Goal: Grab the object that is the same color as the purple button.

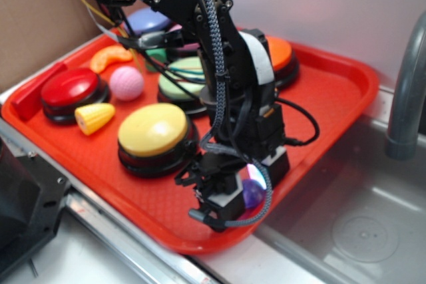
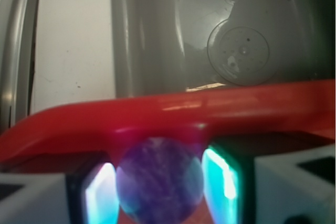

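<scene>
- Red tray (image 1: 333, 98) sitting beside the sink, its near rim lying close to the grasp.
- End effector (image 2: 160, 190) closing both pads on the purple ball (image 2: 159, 181).
- Risk: glossy, round ball squirting out toward the sink during lifting.

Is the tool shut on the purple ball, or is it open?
Shut on it, it seems. In the wrist view the ball fills the gap between both lit pads of the tool, near the tray edge.
</scene>
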Motion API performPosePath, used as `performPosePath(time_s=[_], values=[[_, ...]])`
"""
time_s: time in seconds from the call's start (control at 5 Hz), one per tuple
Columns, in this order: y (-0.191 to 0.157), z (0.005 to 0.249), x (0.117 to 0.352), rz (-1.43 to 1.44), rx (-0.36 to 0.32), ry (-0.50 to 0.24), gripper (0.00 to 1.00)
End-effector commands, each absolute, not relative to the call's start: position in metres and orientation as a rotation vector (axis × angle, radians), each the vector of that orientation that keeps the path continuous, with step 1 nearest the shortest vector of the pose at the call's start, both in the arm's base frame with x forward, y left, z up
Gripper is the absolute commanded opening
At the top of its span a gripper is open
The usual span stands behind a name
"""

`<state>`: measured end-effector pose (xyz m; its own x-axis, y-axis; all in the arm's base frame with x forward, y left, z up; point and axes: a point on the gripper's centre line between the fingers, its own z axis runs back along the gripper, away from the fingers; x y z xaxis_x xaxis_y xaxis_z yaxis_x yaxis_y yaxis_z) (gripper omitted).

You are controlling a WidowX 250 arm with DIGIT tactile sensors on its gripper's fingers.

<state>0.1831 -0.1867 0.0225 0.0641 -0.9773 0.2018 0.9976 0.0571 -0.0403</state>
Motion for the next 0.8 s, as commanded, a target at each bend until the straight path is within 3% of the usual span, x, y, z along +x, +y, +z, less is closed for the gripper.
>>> performPosePath(time_s=[0.0, 0.6], values=[[-0.181, 0.047, 0.178, -1.404, -0.155, -0.156, 0.00], [-0.117, 0.137, 0.196, -0.677, -0.045, -0.117, 0.00]])
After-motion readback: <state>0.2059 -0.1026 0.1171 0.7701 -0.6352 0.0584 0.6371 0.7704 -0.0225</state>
